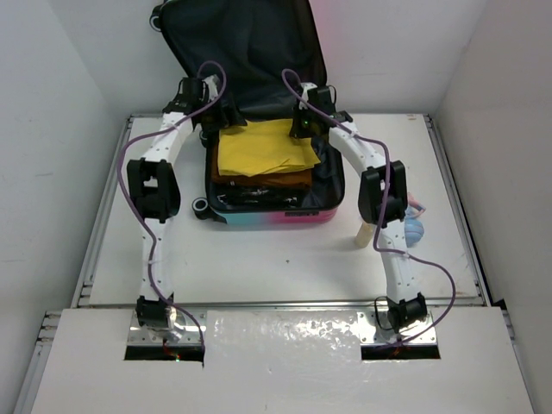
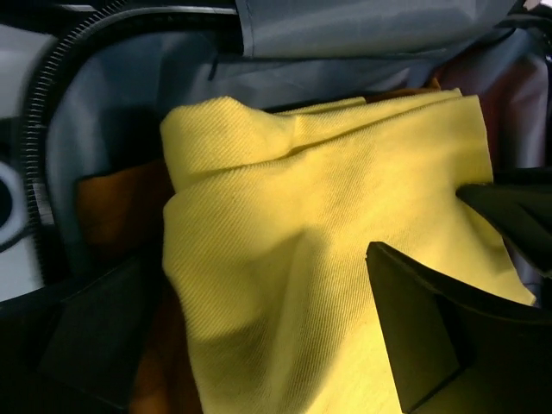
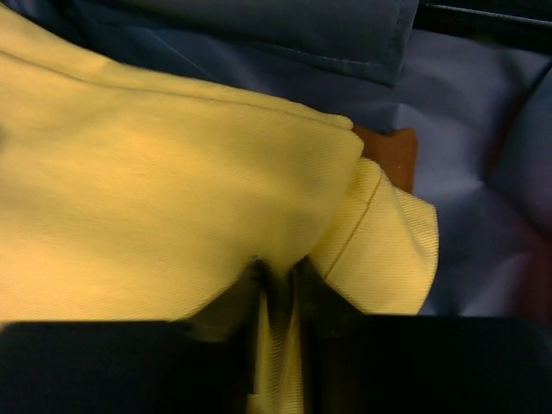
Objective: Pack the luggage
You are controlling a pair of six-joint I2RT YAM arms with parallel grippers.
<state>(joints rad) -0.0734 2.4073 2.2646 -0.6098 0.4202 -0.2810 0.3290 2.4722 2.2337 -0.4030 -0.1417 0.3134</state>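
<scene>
The luggage (image 1: pixel 269 216) lies open on the table, pink-to-teal shell, dark lid (image 1: pixel 246 43) standing up at the back. A yellow cloth (image 1: pixel 263 147) lies on top of a brown-orange folded cloth (image 1: pixel 269 181) inside it. My left gripper (image 1: pixel 226 116) is open at the case's back left, its fingers spread over the yellow cloth (image 2: pixel 328 216) in the left wrist view, gripper (image 2: pixel 259 345) holding nothing. My right gripper (image 1: pixel 304 123) is at the back right, shut on a pinched fold of the yellow cloth (image 3: pixel 155 198), gripper (image 3: pixel 280 297).
A beige bottle (image 1: pixel 366 233) and a blue ball (image 1: pixel 415 230) lie on the table right of the case, under the right arm. The grey lining (image 3: pixel 483 216) and the orange cloth's corner (image 3: pixel 392 153) show beyond the yellow cloth. White walls enclose the table.
</scene>
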